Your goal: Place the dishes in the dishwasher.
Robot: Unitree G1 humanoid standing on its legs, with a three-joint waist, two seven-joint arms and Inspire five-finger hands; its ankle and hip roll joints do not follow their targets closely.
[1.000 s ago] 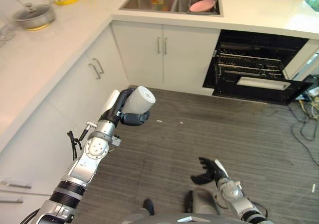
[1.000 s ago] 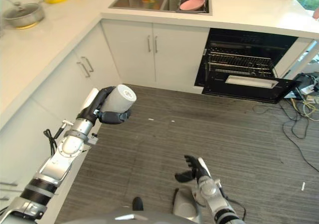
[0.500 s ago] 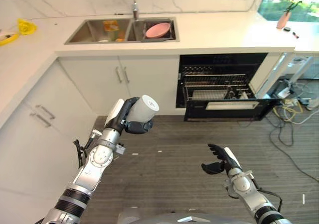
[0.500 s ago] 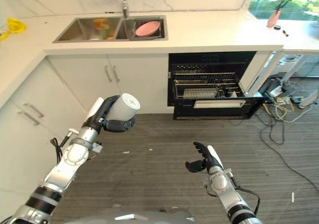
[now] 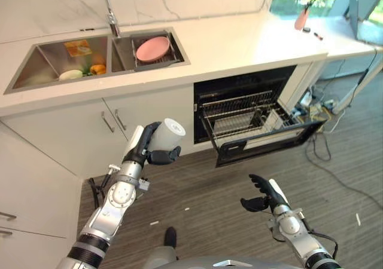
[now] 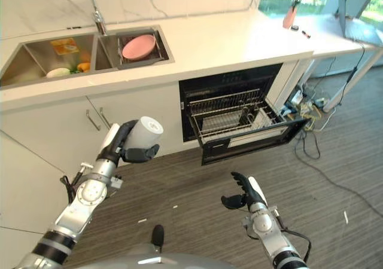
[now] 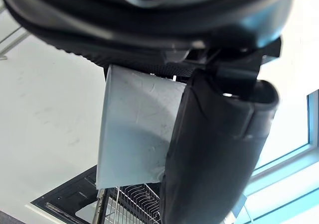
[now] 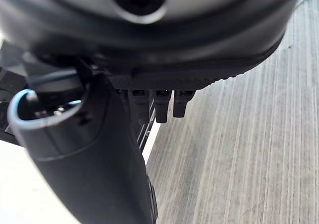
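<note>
1. left hand [image 5: 145, 149]: raised in front of the white cabinet doors [image 5: 114, 125], its fingers and thumb clenched round a white cup [image 5: 166, 134]; in the left wrist view the cup [image 7: 134, 129] lies against the palm with the thumb across its side.
2. cup: carried in the air, tilted so that its round end faces the dishwasher [image 5: 251, 116]; well apart from the rack and not yet over it.
3. right hand [image 5: 263, 195]: low over the striped floor [image 5: 203, 197], holding nothing, its fingers loosely relaxed and spread.
4. dishwasher: set under the tabletop [image 5: 239, 42] to the right of the sink [image 5: 36, 66]; its door is dropped open and the wire rack [image 5: 239, 116] is drawn partly out. some pale items seem to stand in the rack, but what they are cannot be told.
5. sink: a pink plate [image 5: 152, 46] rests in a rack in the right-hand basin; a pale dish [image 5: 70, 75] and some orange items lie in the left-hand basin.
6. progress, as a judgement: the task is at an early to middle stage. the dishwasher is ready to receive, and one cup is in transit. what is left is to set the cup in the rack and to fetch the plate and the other dish from the sink.
</note>
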